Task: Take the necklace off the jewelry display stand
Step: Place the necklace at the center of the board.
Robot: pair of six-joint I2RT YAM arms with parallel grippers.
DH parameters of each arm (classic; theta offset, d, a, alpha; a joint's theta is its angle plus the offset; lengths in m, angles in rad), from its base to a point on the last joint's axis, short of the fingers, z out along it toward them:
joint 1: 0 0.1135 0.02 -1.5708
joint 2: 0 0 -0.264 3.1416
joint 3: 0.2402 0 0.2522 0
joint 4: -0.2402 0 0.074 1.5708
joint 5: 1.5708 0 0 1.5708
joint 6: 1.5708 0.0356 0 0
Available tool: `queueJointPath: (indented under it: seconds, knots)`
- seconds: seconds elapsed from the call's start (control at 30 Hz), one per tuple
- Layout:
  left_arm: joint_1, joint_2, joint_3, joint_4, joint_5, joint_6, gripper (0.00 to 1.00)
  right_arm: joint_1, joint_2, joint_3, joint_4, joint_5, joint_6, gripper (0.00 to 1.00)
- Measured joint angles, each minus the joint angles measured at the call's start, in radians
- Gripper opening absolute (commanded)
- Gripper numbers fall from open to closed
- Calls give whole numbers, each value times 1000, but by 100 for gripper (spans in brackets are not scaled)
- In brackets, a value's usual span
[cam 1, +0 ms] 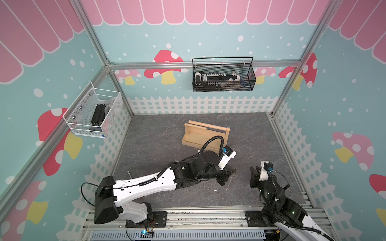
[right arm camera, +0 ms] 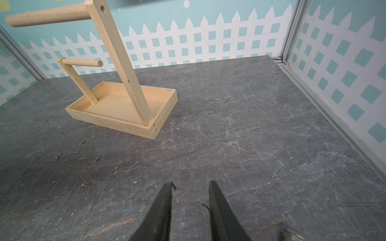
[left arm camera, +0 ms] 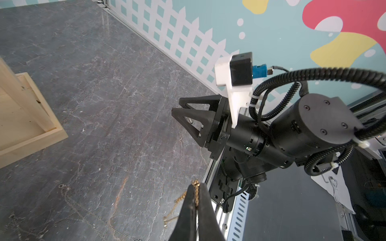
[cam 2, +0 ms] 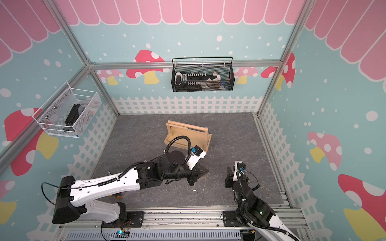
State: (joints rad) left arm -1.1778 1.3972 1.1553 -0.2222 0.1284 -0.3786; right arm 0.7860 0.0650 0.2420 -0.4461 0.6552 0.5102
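Widest of all, the desk (cam 1: 156,135): a flat slab, dark grey, veined like marble with pale cracks and a few rusty streaks.

High on the walls, far beyond both pincers, hang a black wire basket (cam 1: 248,81) and a white mesh basket (cam 1: 81,112), both boxy.

Next, the jewelry display stand (cam 1: 196,135), pale bare wood. It has a shallow rectangular tray base, flat slat posts and round dowel bars. In the right wrist view its grain and screw heads show clearly (right arm camera: 121,108). It sits on the desk beyond the left pincer's tip, apart from it.

The left pincer (left arm camera: 196,186), matte black with tapering wedge-shaped fingers, is pressed tight together. And there it is: the necklace (left arm camera: 180,197), a fine gold link chain, is pinched right at the tips. It is off the stand and dangles below the pincer as a thin line in both top views (cam 1: 229,183). Whether its free end touches the desk, I cannot tell.

The right pincer (right arm camera: 191,183) is black with open triangular frames. It sits off beside the left one, well apart from the stand. Its jaws stand narrowly parted, with bare desk showing between them.

Smallest now: thin silvery chains (right arm camera: 62,183) lie in near-straight lines on the desk, to the side of the right pincer.
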Motion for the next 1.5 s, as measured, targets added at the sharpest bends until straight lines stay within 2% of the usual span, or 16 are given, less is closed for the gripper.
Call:
queueJointPath:
  seconds: [0.97, 1.3, 1.5]
  knots:
    - [-123, 129, -105, 86, -72, -35, 0, 0, 5, 0, 0, -11, 0, 32]
    - [-123, 157, -104, 77, -164, -32, 0, 0, 13, 0, 1, -24, -1, 32]
    - [-123, 203, -47, 8, -288, -11, 0, 0, 21, 0, 5, -32, -2, 32]
